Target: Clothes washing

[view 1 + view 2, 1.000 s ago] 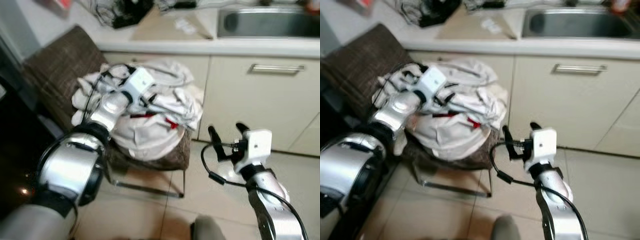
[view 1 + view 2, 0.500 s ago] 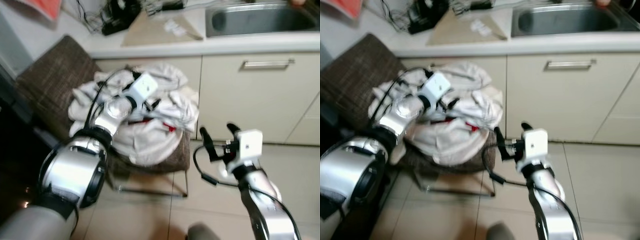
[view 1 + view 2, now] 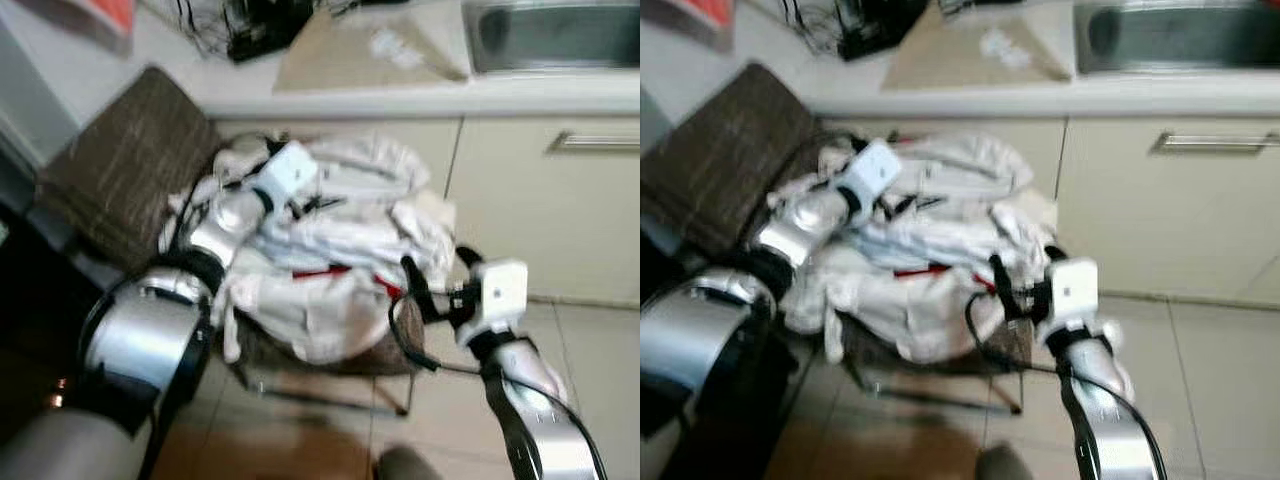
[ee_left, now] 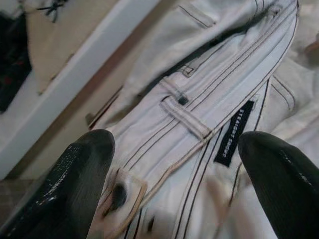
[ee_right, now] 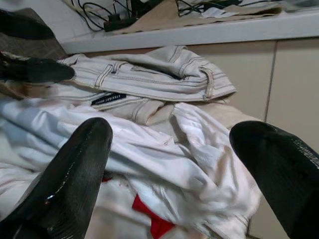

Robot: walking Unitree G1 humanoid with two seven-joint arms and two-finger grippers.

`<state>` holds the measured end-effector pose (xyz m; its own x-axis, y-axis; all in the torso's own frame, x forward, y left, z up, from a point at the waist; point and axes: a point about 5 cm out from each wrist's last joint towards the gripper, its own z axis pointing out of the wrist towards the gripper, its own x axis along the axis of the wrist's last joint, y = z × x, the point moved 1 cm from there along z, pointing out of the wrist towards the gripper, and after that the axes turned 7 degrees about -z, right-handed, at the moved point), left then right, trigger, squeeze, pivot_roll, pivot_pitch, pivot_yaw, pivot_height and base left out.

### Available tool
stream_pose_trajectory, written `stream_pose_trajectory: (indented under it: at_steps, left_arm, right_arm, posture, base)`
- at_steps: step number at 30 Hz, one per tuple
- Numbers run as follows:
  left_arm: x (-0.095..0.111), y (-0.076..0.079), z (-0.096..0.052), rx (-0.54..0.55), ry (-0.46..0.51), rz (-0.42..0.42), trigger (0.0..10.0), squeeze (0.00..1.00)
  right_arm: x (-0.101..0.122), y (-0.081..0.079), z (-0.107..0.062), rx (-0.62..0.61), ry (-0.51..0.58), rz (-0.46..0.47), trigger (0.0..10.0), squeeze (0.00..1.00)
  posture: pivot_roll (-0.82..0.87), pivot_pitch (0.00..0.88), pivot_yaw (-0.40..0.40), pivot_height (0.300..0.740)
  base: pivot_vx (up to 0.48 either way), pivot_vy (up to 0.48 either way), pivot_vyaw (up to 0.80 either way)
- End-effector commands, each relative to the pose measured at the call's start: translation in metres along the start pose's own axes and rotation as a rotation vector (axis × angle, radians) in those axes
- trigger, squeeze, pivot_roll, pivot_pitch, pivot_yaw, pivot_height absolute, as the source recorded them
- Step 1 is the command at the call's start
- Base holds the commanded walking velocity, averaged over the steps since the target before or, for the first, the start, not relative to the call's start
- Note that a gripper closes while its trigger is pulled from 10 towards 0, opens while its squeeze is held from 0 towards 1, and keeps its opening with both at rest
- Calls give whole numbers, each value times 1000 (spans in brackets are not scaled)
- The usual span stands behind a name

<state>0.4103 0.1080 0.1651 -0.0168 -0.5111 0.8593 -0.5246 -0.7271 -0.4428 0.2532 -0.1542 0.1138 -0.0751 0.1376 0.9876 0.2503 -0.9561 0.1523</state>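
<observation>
White clothes (image 3: 330, 250) lie heaped on a brown chair (image 3: 125, 165) before the cream cabinets under the tabletop (image 3: 400, 95); the left gripper (image 3: 300, 205) reaches onto the heap, the right gripper (image 3: 440, 275) hangs at its near edge. Left wrist view: fingers (image 4: 75, 184) spread over pale jeans (image 4: 199, 104) with a black label. Right wrist view: fingers (image 5: 70, 174) spread, facing the heap

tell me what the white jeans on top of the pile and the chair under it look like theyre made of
White jeans: likely cotton denim, matte, judging by the dark contrast stitching, belt loop, button and sewn black label. Chair: back looks like coarse brown woven fabric with a streaky weave; the frame under the seat seems thin metal tube, though blur leaves that open.
</observation>
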Motion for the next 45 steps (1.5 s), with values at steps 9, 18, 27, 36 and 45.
stream_pose_trajectory:
  at_steps: [9,18,27,36,45]
  left_arm:
    - [-9,-25,-12,-33,-81,-28,10000,0]
    - [0,-28,-17,-132,-23,-59,10000,0]
    - [-7,-6,-10,-166,-18,-85,10000,0]
    - [-11,19,-3,-208,-13,17,10000,0]
    - [-15,44,2,-215,11,84,10000,0]
  right_arm:
    - [-3,3,-5,7,-13,-3,10000,0]
    - [-6,1,2,26,-14,7,10000,0]
    - [-7,-5,-1,43,-20,3,10000,0]
    - [-8,-2,-30,3,-63,-14,10000,0]
    - [-5,-6,-43,-16,-81,-8,10000,0]
  posture:
    - [-423,11,179,740]
    - [-384,0,166,740]
    - [-402,33,166,740]
    - [-480,133,170,740]
    - [-514,163,167,740]
  base:
    - [0,0,0]
    - [0,0,0]
    - [0,0,0]
    - [0,0,0]
    - [0,0,0]
